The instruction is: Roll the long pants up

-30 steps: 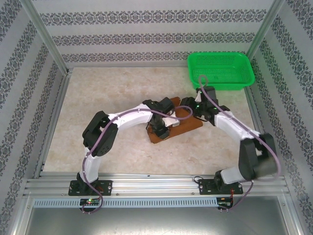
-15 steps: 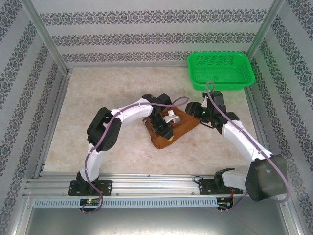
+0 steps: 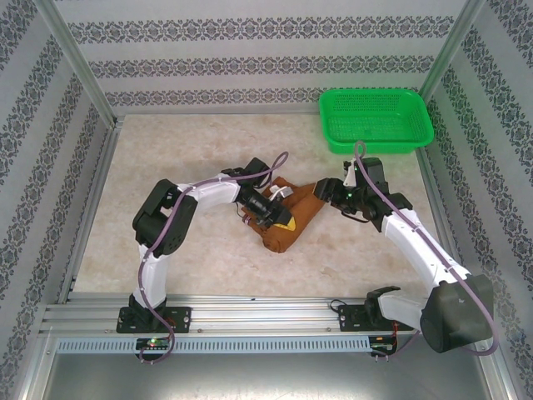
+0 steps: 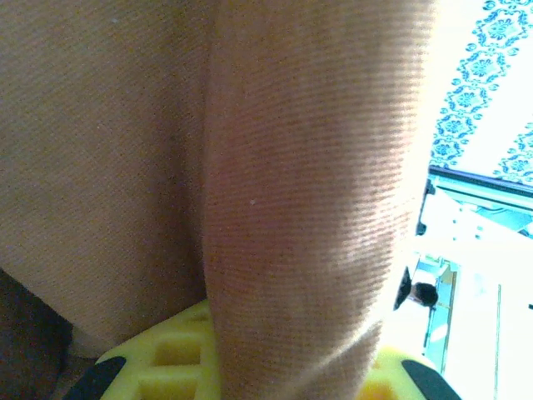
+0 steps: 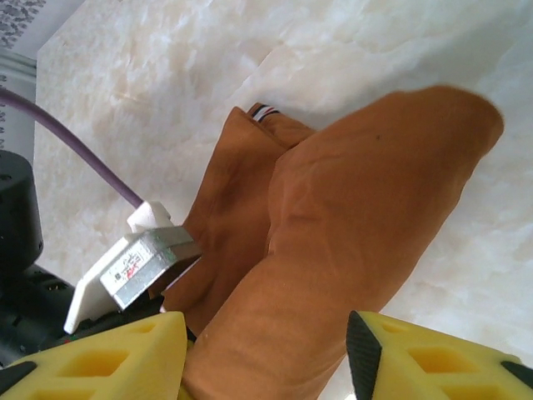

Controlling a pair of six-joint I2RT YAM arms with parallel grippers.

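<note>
Long pants (image 3: 304,208) lie mid-table (image 3: 166,175) as a thick rust-brown roll. Axis runs diag.: near end low-left, far end up-right twd green basket (image 3: 376,121). L gripper (image 3: 279,221) pinches the cloth. R gripper (image 5: 266,327) is spread, straddling the far end. Striped lining (image 5: 265,112) peeks out.

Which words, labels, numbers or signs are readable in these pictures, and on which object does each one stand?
Small dark and red marks on the silver metal plate beside the purple cable: too blurred to read.
The long pants and the green basket: no text visible.
No text can be quoted.
</note>
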